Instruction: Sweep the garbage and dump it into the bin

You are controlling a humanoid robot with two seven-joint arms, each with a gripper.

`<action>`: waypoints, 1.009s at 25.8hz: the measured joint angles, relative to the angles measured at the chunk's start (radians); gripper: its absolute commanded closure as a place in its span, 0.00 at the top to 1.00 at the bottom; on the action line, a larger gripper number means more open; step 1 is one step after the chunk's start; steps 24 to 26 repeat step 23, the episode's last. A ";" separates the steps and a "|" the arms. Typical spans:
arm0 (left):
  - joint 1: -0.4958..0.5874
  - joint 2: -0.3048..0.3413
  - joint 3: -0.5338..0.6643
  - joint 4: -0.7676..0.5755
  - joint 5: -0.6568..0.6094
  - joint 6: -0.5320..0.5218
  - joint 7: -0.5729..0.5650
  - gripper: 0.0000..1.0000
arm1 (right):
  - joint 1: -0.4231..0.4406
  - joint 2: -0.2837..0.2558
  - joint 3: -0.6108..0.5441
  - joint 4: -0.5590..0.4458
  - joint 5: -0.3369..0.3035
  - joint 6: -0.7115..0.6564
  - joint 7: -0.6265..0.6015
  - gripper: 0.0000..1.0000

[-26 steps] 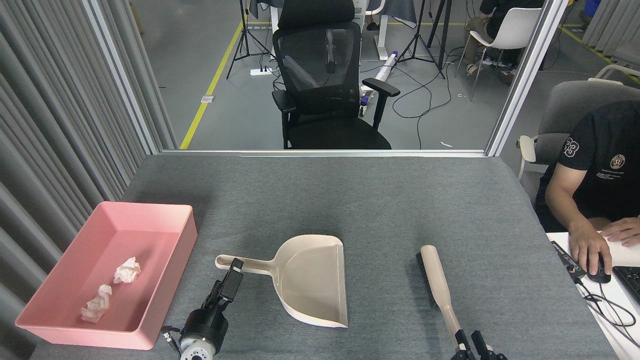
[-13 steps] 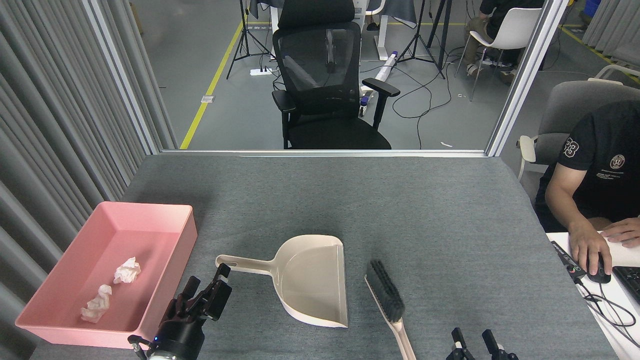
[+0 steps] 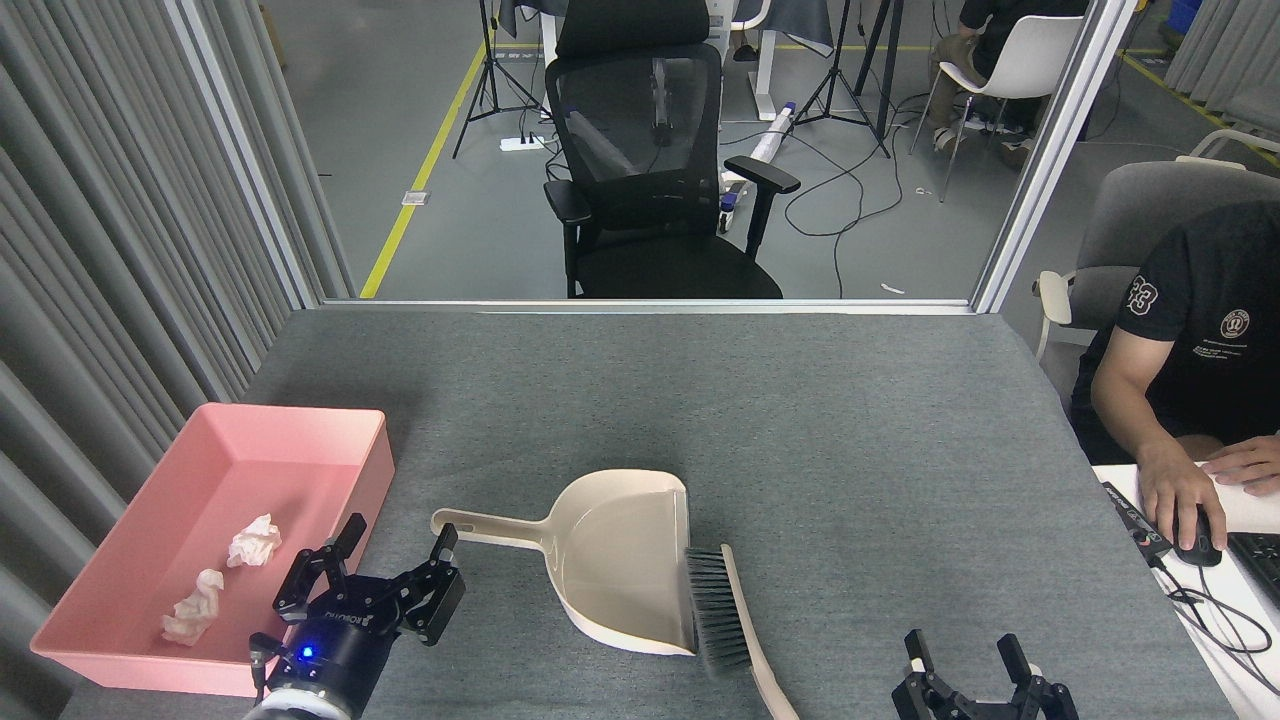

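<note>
A: Garbage (image 3: 225, 575): two paper wads inside the bin (image 3: 370, 470) at the table's (image 3: 800, 400) left front corner; brush (image 3: 728, 612) handle cut off by the frame edge.

B: Left gripper (image 3: 380, 565) spread, empty, near the dustpan (image 3: 610, 550) handle; right gripper (image 3: 970, 660) spread, empty; the brush has shifted against the dustpan's mouth.

Even, bright overhead light is filling the scene, with no harsh glare. Soft, faint shadows are falling on the grey table (image 3: 800, 420) beneath the dustpan (image 3: 620, 560) and beside the pink bin (image 3: 375, 470). The brush (image 3: 725, 620) is showing slight motion blur at its bristles. Straight lines are bending a little near the edges; the background is staying reasonably sharp.
</note>
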 measured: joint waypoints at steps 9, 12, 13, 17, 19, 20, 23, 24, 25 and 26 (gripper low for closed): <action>0.001 -0.004 0.000 -0.007 -0.037 -0.004 0.039 0.99 | -0.038 -0.001 -0.004 0.001 0.004 0.044 0.000 0.98; 0.001 -0.005 0.001 -0.007 -0.038 -0.004 0.042 0.99 | -0.051 -0.001 -0.004 0.004 0.004 0.054 0.000 0.98; 0.001 -0.005 0.001 -0.007 -0.038 -0.004 0.042 0.99 | -0.056 0.000 -0.004 0.006 0.005 0.055 0.000 0.98; 0.001 -0.005 0.001 -0.009 -0.037 -0.004 0.042 0.99 | -0.091 0.003 0.000 0.014 0.010 0.089 -0.004 0.98; 0.001 -0.007 0.002 -0.009 -0.037 -0.004 0.042 0.99 | -0.103 0.005 0.004 0.017 0.012 0.108 -0.006 0.98; 0.001 -0.008 0.002 -0.010 -0.037 -0.004 0.042 0.99 | -0.108 0.006 0.006 0.018 0.015 0.113 -0.001 0.98; 0.001 -0.009 0.002 -0.010 -0.037 -0.005 0.042 0.99 | -0.114 0.007 0.010 0.019 0.025 0.122 0.004 0.98; 0.001 -0.009 0.002 -0.010 -0.037 -0.005 0.042 0.99 | -0.114 0.007 0.010 0.019 0.025 0.122 0.004 0.98; 0.001 -0.009 0.002 -0.010 -0.037 -0.005 0.042 0.99 | -0.114 0.007 0.010 0.019 0.025 0.122 0.004 0.98; 0.001 -0.009 0.002 -0.010 -0.037 -0.005 0.042 0.99 | -0.114 0.007 0.010 0.019 0.025 0.122 0.004 0.98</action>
